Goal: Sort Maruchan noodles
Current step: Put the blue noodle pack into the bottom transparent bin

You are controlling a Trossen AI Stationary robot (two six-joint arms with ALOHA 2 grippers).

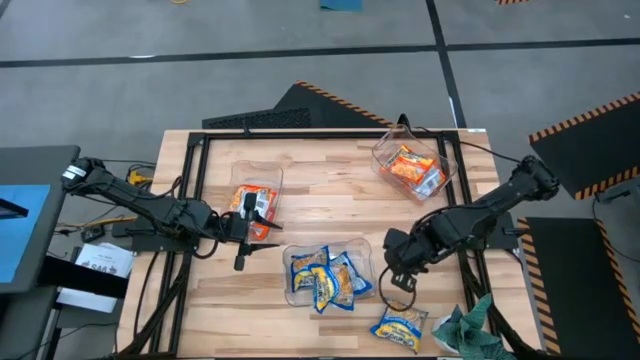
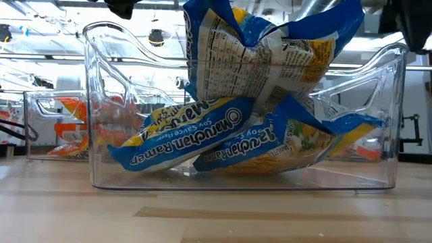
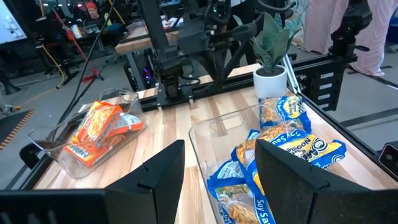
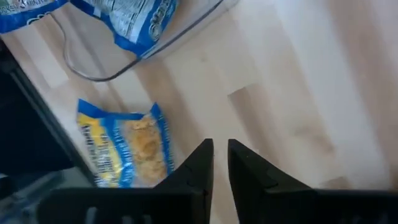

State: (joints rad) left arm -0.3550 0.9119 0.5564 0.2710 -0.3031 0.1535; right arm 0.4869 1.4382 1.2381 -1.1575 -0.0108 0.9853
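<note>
right gripper (image 1: 399,279) hovers nearly closed, empty, near a loose blue-and-yellow packet (image 1: 399,324); left gripper (image 1: 243,262) spread open, empty.

One camera is looking straight down on the whole table (image 1: 330,190). Another is sitting at tabletop level, pressed close to the clear tub (image 2: 243,115) of blue packets (image 2: 182,138), which both are sharing

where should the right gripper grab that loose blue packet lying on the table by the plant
Probably from straight above, pinching an edge seam of the blue packet: it lies flat on the table, so only its thin edges fit between fingers. The side away from the plant looks clearest. The right gripper hangs nearby.
</note>
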